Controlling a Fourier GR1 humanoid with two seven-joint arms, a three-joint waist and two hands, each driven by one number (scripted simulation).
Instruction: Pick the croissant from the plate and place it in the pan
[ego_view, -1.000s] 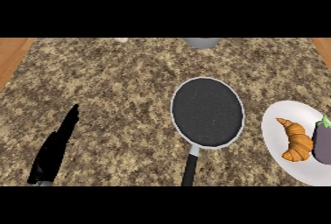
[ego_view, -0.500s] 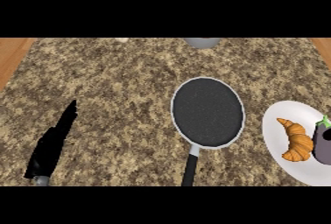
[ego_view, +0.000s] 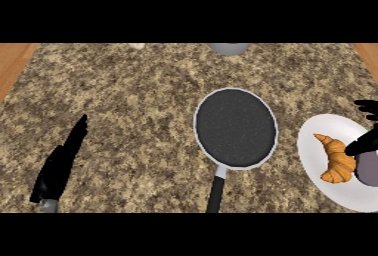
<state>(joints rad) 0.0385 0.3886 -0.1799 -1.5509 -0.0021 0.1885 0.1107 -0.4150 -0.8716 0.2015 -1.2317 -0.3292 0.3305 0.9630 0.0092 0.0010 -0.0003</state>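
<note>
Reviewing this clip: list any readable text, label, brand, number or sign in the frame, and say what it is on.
None. No words, labels, brands, numbers or signs show on the pan, the plate, the croissant, the counter or either hand: left hand, right hand. The objects at the counter's far edge are cut off and show no print.

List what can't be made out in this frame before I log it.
- Right hand: mostly cut off by the head view's right edge; finger state unclear.
- Purple item on the plate: cut by the same edge and partly behind the hand; identity unclear.
- Grey object and small pale object: cropped at the top.
</note>
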